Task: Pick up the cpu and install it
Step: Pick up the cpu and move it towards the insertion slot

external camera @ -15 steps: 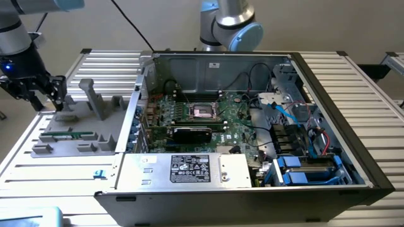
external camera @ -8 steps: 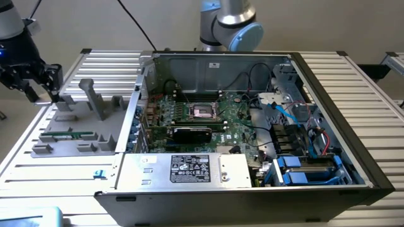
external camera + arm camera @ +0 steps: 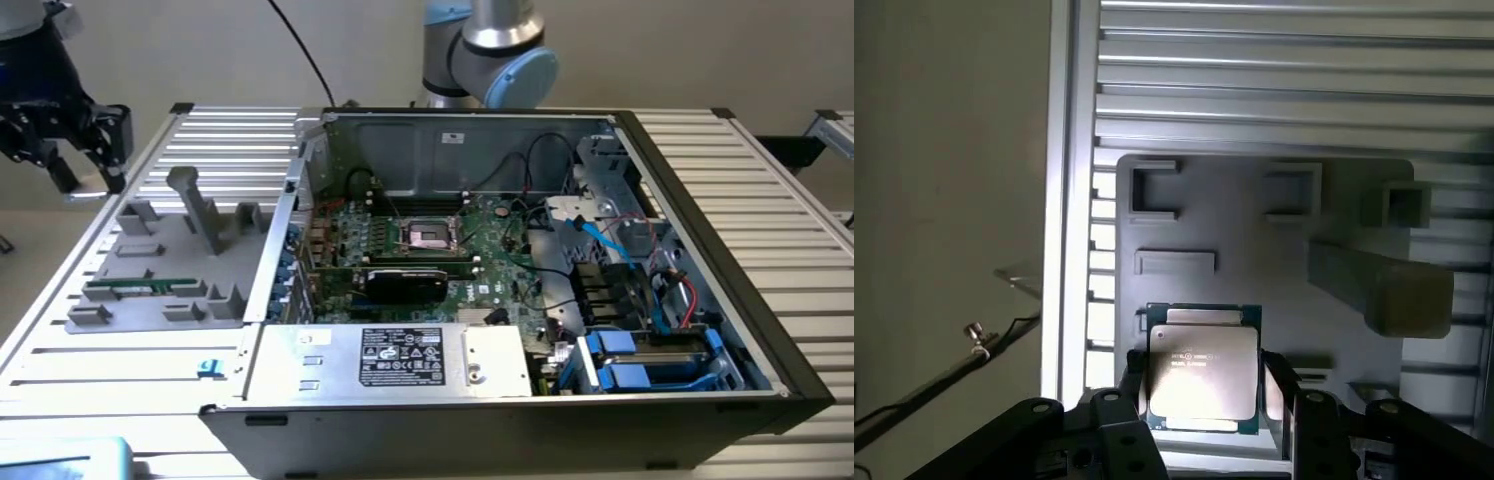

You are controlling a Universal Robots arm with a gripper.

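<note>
Black gripper (image 3: 1206, 385) fingers (image 3: 1134, 375) clamp the cpu (image 3: 1204, 368) by two opposite edges. Its pale metal top faces the wrist camera, and it is held clear above the grey parts tray (image 3: 1254, 250). In the exterior view the gripper (image 3: 83, 165) hangs near the far corner of the slatted table (image 3: 774, 200) on the exterior view's left, while the open computer case (image 3: 441, 150) stands just beside the tray, mid-table, with the socket (image 3: 430, 232) near the middle of its motherboard (image 3: 494, 260).
</note>
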